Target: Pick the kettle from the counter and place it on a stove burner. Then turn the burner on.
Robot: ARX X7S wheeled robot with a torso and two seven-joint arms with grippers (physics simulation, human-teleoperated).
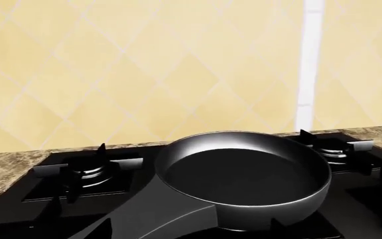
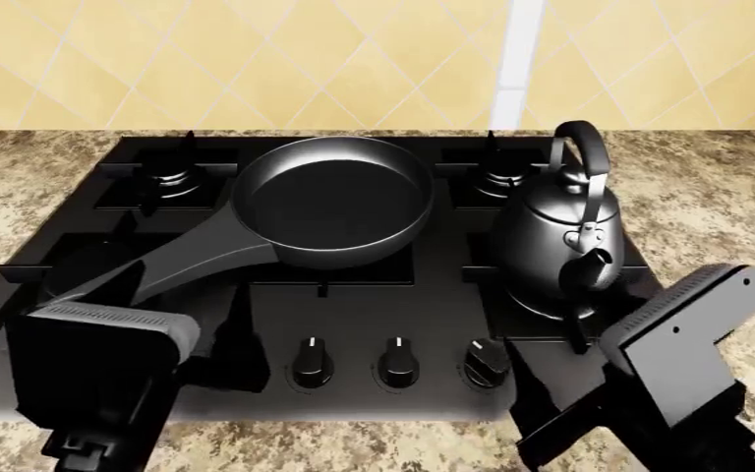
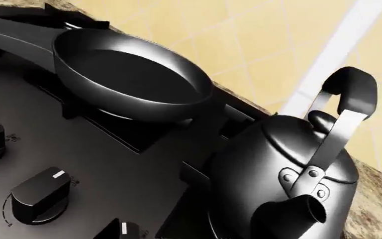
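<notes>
The kettle [image 2: 561, 236] stands upright on the grate of the front right stove burner of the black hob, spout toward me; it fills the right wrist view [image 3: 277, 169]. Two bare burners show at the back left [image 2: 168, 180] and back right [image 2: 498, 180]. The speckled counter [image 2: 719, 197] surrounds the hob. My left gripper [image 2: 227, 349] is low at the hob's front left, near the pan handle. My right gripper [image 2: 554, 418] is low at the front right, just in front of the kettle and apart from it. Both are dark against the hob and their jaws do not show.
A wide dark frying pan [image 2: 331, 202] sits mid-hob, its long handle [image 2: 154, 270] reaching front left; it fills the left wrist view [image 1: 244, 174]. Three knobs [image 2: 397, 359] show along the hob's front edge, also in the right wrist view [image 3: 38, 196]. A yellow tiled wall [image 2: 351, 49] stands behind.
</notes>
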